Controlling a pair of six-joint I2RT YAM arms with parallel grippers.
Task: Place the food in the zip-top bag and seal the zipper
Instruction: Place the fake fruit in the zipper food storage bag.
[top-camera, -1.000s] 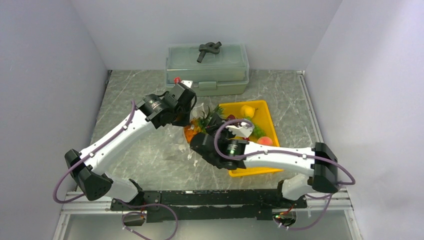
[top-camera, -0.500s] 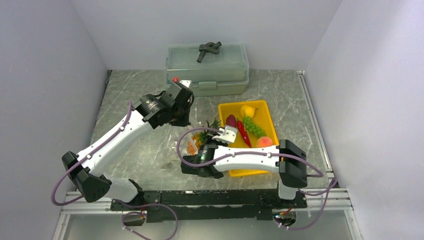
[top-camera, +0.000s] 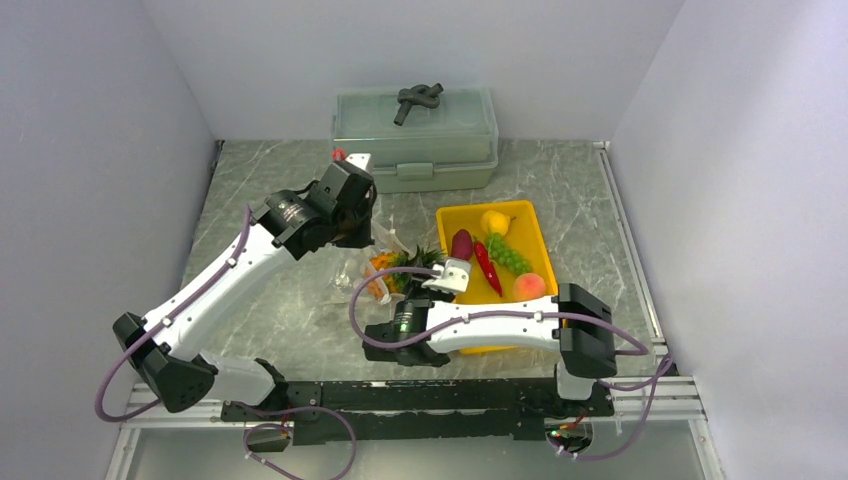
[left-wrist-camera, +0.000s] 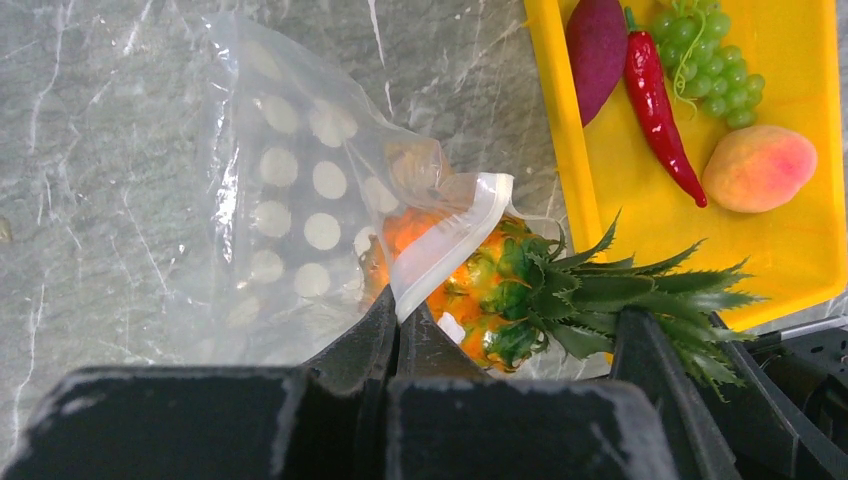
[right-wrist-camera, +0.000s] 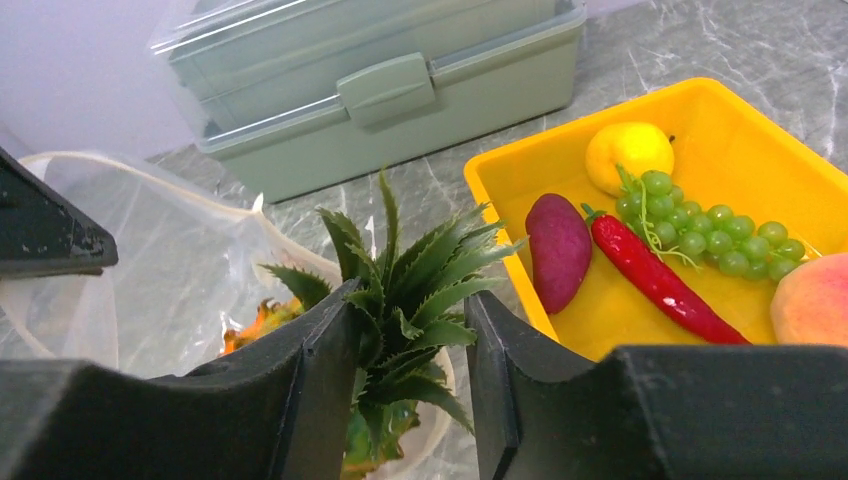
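Zip-top bag (top-camera: 352, 272), seen from above, sits crumpled mid-table with the pineapple (top-camera: 383, 266) partly inside its mouth; we find the yellow tray (top-camera: 520, 206) at its 3 o'clock. From the left wrist, we see the left gripper (left-wrist-camera: 396, 318) pinched tight on the zipper (left-wrist-camera: 450, 238). From the right wrist, the right gripper (right-wrist-camera: 408, 345) has the pineapple's green crown ungripped between its opening fingers; eggplant (right-wrist-camera: 558, 250), chili (right-wrist-camera: 655, 280) and grapes (right-wrist-camera: 715, 240) lie in the tray at 2 o'clock.

1 each | pineapple (left-wrist-camera: 500, 290) | eggplant (left-wrist-camera: 597, 45) | chili (left-wrist-camera: 655, 105) | grape bunch (left-wrist-camera: 715, 70) | lemon (right-wrist-camera: 628, 150) | peach (left-wrist-camera: 758, 167) | bag (left-wrist-camera: 290, 200) | tray (left-wrist-camera: 790, 250) | box (right-wrist-camera: 400, 110)
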